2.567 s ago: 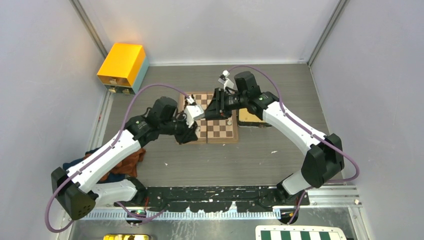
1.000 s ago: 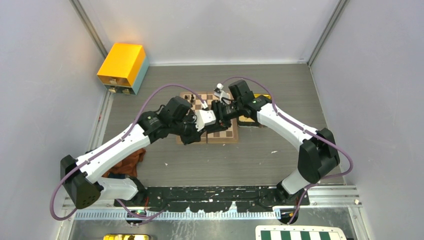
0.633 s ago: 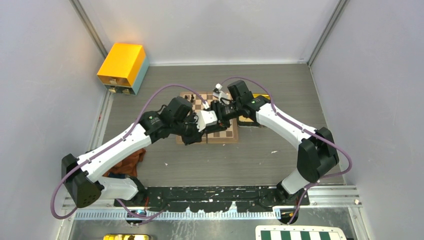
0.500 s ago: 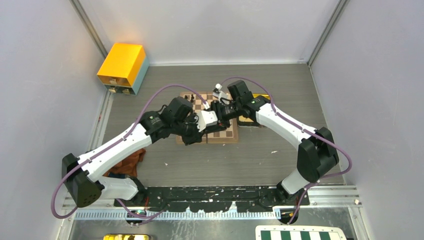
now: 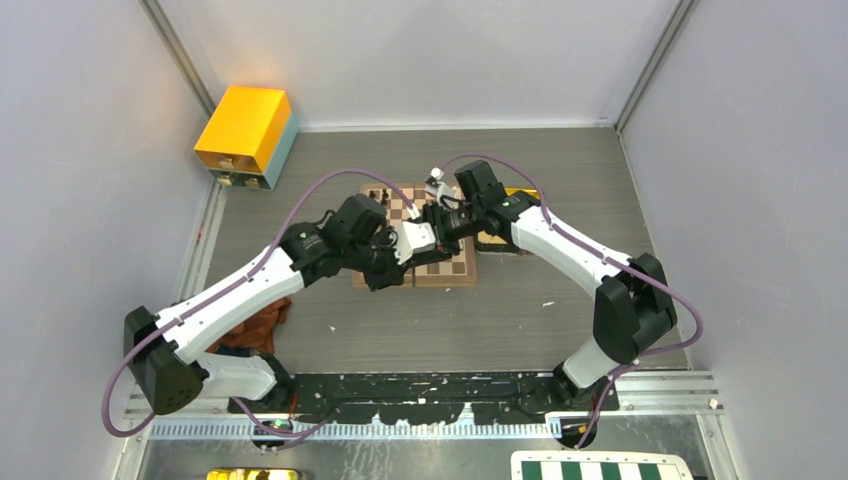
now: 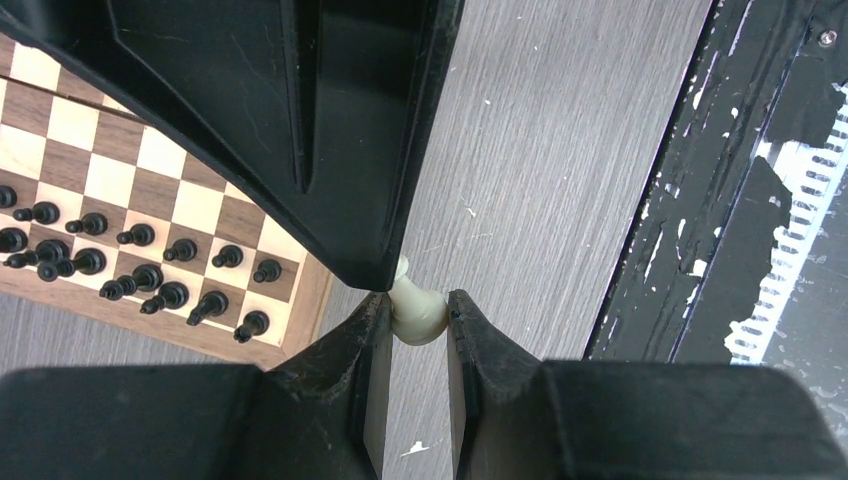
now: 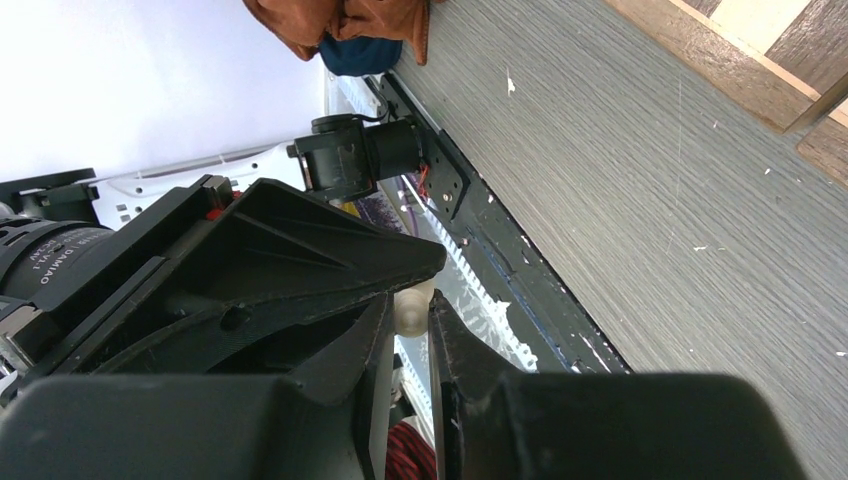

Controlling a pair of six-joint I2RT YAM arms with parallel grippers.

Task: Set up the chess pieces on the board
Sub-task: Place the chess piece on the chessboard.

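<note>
The wooden board [image 5: 443, 263] lies mid-table under both grippers. In the left wrist view the board [image 6: 300, 300] carries two rows of black chess pieces [image 6: 150, 275] along its near edge. My left gripper [image 6: 418, 305] is shut on the base of a cream-white piece [image 6: 418, 314]. The piece's top is hidden between my right gripper's fingertips. In the right wrist view my right gripper [image 7: 410, 310] is shut on the same cream piece [image 7: 412, 306]. From above, the left gripper [image 5: 415, 240] and the right gripper [image 5: 432, 228] meet tip to tip over the board.
A gold-yellow box [image 5: 245, 135] stands at the back left. A brown and blue cloth [image 5: 262, 322] lies by the left arm. A tan object [image 5: 495, 236] sits right of the board. A green-and-white board [image 5: 595, 468] is at the bottom right.
Since 2.6 s ago my left gripper has moved right to meet the right gripper over the board. Over the last second both arms have barely moved.
</note>
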